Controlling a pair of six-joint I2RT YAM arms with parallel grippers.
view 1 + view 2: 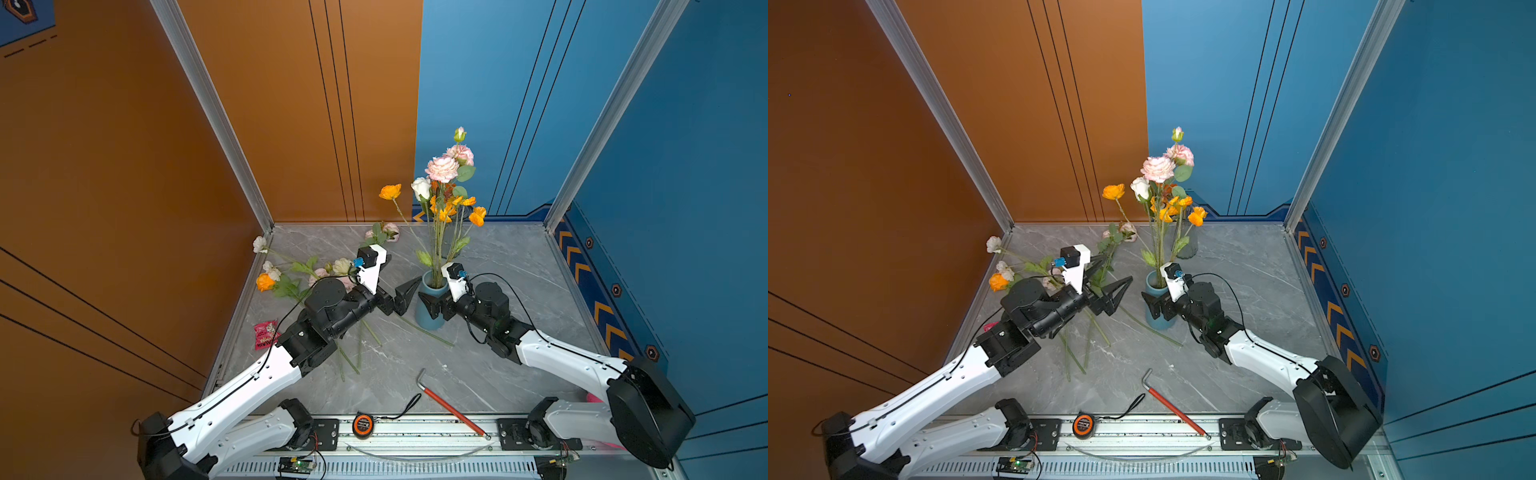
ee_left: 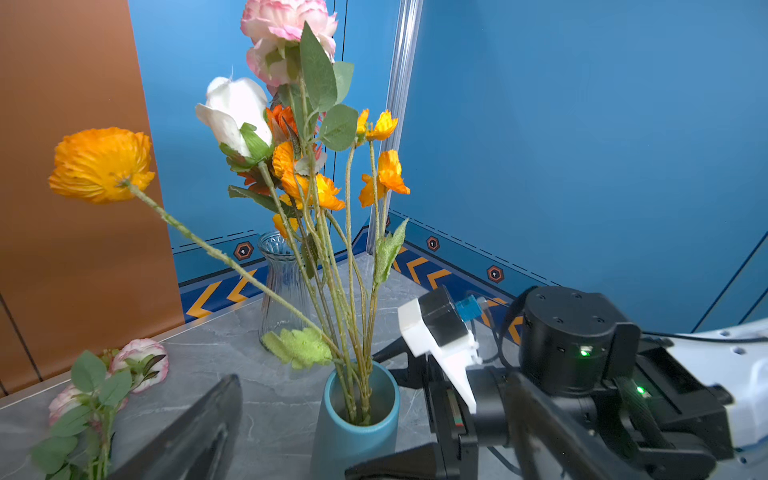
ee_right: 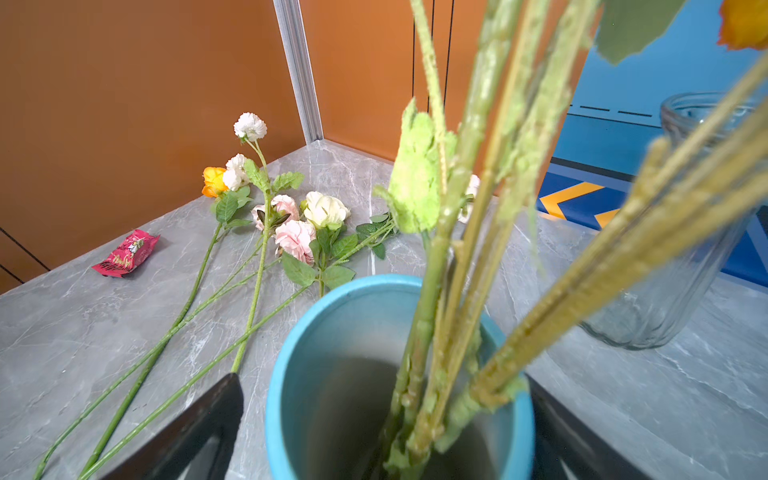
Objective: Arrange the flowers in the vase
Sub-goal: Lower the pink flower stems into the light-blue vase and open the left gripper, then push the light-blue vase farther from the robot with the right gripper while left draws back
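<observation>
In both top views, at centre on the grey marble table (image 1: pixel 478 374): a blue vase (image 1: pixel 430 322) filled with upright flowers (image 1: pixel 442 195), long green stems topped by pink, white and orange blooms, with one orange bloom (image 1: pixel 390 191) leaning out to the left. At left centre, flat on the table, loose flowers (image 1: pixel 291 274) in cream, pink and orange, stems running under the left arm. Left gripper (image 1: pixel 404 268) just left of the vase, spread wide, holding nothing. Right gripper (image 1: pixel 434 297) at the vase itself, one finger across its front. Lower down, a red-handled hex key (image 1: pixel 453 411) and a tape measure (image 1: pixel 362 424); at far left, a red packet (image 1: pixel 265 333). In the left wrist view, vase at bottom centre, fuzzy stems fanning upward to a white rose (image 2: pixel 237 112) and pink blooms at top; a clear glass vase (image 2: pixel 282 291) behind; black fingers (image 2: pixel 195 436) at both lower corners, far apart, nothing gripped. In the right wrist view, blue rim at bottom centre, blurred stems rising from it; fingers (image 3: pixel 199 432) wide apart on either side of the rim, a gap showing at the left one; loose flowers and packet at left centre.
</observation>
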